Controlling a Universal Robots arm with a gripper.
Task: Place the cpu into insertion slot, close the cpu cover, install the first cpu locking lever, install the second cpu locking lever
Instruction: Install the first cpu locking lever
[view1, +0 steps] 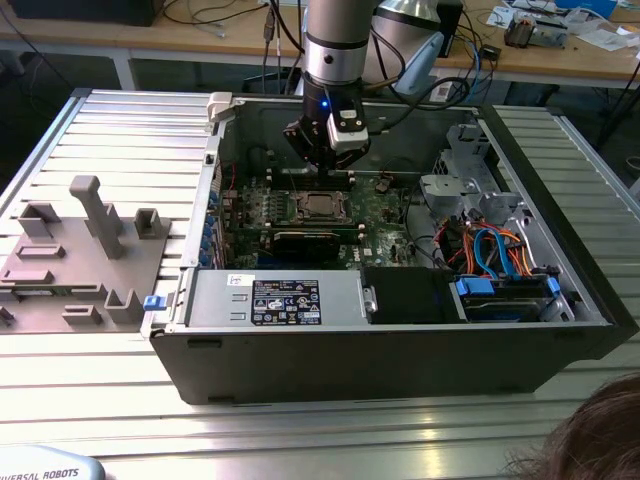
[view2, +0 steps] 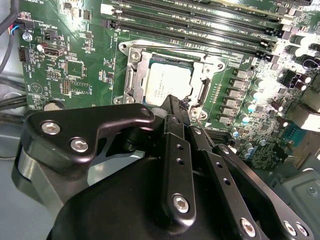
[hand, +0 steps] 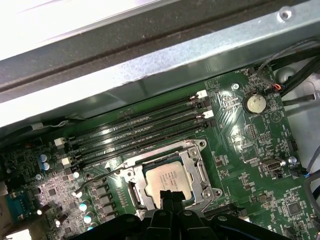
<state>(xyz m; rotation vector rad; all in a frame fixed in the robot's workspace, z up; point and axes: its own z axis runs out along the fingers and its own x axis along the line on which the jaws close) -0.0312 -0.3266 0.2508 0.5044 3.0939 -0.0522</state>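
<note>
Gripper (view1: 318, 162) fingers are drawn narrow, tips together with nothing between them, and hang inside the open computer case (view1: 300, 350) above the cpu (view1: 322, 206); whether they touch it I cannot tell. On the exterior view's left, a grey fixture plate (view1: 80, 260) lies on the slatted table (view1: 130, 130) beside the case. Near the middle of the green motherboard (view1: 385, 215), the cpu sits in the insertion slot (view2: 133, 82), with the cpu cover (hand: 200, 172) lying flat around it. In the first wrist view a thin wire lever (hand: 100, 179) reaches out from the cover's corner. Blue and orange cables (view1: 495, 250) fill the case's right end.
</note>
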